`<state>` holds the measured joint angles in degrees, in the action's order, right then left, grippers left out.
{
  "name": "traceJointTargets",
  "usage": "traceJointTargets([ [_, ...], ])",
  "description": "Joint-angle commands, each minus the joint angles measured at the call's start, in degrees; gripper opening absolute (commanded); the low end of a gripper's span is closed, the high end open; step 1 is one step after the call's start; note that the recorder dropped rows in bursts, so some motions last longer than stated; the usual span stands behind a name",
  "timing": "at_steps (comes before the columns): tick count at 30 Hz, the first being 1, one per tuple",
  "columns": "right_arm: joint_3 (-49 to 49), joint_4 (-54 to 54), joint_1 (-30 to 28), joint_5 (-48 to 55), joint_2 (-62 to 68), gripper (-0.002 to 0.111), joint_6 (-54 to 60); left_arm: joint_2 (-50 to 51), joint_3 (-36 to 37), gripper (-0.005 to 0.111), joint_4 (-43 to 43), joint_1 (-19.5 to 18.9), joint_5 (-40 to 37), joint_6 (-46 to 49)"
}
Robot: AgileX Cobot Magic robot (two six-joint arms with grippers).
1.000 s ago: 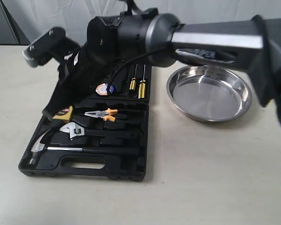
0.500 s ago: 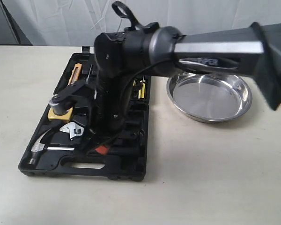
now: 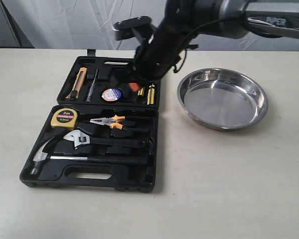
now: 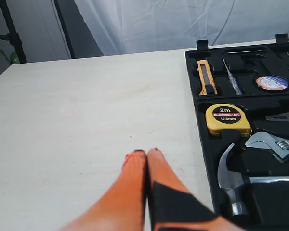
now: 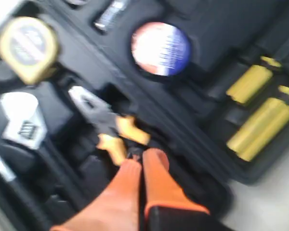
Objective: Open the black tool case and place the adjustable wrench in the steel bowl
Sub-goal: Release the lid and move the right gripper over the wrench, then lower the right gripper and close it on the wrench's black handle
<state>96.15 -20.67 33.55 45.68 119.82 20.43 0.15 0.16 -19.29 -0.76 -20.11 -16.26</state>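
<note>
The black tool case (image 3: 134,177) lies open flat, both halves showing tools. The adjustable wrench (image 3: 82,139) rests in its recess in the near half, silver head to the left, between the orange-handled pliers (image 3: 109,121) and the hammer (image 3: 44,156); it also shows in the wrist views (image 4: 272,144) (image 5: 21,125). To the right of the case stands the steel bowl (image 3: 223,99), with nothing in it. My right gripper (image 3: 132,85) (image 5: 143,156) hangs shut and empty over the case's far half. My left gripper (image 4: 145,154) is shut over bare table beside the case (image 4: 208,144).
A yellow tape measure (image 3: 64,117), a utility knife (image 3: 78,82), a tape roll (image 3: 111,94) and yellow screwdrivers (image 3: 149,93) sit in the case. The right arm reaches in from the upper right, above the bowl's far side. White cloth hangs behind the table.
The right arm has swung back from over the case's near half to the far half, uncovering the tools. Case, wrench and bowl have stayed put.
</note>
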Motion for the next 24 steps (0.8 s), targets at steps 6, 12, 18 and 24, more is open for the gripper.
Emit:
traceJointTargets([
  [6, 11.8, 0.0, 9.1, 18.4, 11.5, 0.007, 14.6, -0.1, -0.2, 0.0, 0.0, -0.2, 0.6, -0.1],
  [12, 11.9, 5.0, 12.2, 14.3, 13.7, 0.043, 14.5, -0.1, -0.2, 0.0, 0.0, -0.2, 0.6, -0.1],
  [18, 11.9, 9.1, 12.7, 12.9, 14.7, 0.05, 14.2, -0.1, -0.2, 0.0, 0.0, -0.2, 0.6, -0.1],
  [24, 11.9, 10.2, 12.7, 10.6, 16.5, 0.046, 14.2, -0.1, -0.2, 0.0, 0.0, -0.2, 0.6, -0.1],
])
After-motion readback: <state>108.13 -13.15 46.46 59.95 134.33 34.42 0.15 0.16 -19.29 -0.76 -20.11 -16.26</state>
